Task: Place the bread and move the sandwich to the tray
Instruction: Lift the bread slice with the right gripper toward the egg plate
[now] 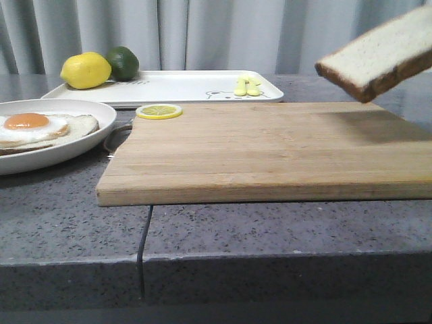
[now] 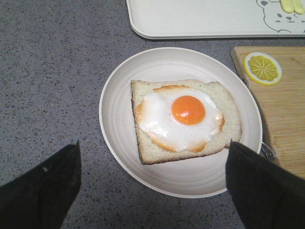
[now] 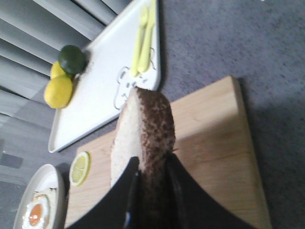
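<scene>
Bread (image 1: pixel 379 52) apparently above board's (image 1: pixel 270 152) edge

The sandwich (image 1: pixel 40 128) sits left of the cutting board (image 1: pixel 270 152); the tray (image 1: pixel 182 86) lies behind both; the bread (image 1: pixel 378 54) hangs above the board's right end.

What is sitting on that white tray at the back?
On the tray: a yellow lemon, a dark green lime and small yellow utensils. A second lemon shows only from the right wrist view.
</scene>
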Action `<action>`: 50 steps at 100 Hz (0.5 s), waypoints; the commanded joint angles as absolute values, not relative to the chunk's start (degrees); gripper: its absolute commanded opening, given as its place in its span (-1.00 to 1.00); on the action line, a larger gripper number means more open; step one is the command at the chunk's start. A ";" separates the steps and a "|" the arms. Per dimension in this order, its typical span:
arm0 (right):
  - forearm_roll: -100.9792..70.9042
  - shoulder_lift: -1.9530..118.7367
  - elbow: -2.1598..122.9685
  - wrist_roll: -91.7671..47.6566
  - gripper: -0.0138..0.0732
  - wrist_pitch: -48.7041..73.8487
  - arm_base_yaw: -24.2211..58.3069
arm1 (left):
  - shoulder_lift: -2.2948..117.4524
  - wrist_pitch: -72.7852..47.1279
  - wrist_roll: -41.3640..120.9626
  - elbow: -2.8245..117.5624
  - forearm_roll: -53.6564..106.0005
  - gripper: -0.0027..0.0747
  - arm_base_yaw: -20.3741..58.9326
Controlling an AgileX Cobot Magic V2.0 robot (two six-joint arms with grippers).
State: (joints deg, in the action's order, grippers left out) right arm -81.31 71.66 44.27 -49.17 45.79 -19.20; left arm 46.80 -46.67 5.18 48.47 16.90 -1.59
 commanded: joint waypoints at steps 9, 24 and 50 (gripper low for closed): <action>-88.13 65.43 47.73 -46.45 -0.82 47.85 -16.84 | 46.68 -43.68 4.78 50.56 18.32 0.56 -1.76; -94.30 63.44 47.70 -46.19 -0.82 43.06 -9.55 | 46.68 -43.68 4.78 50.56 18.32 0.55 -1.76; -102.08 63.84 47.70 -46.91 -0.82 20.54 14.05 | 46.68 -43.68 4.78 50.56 18.32 0.55 -1.76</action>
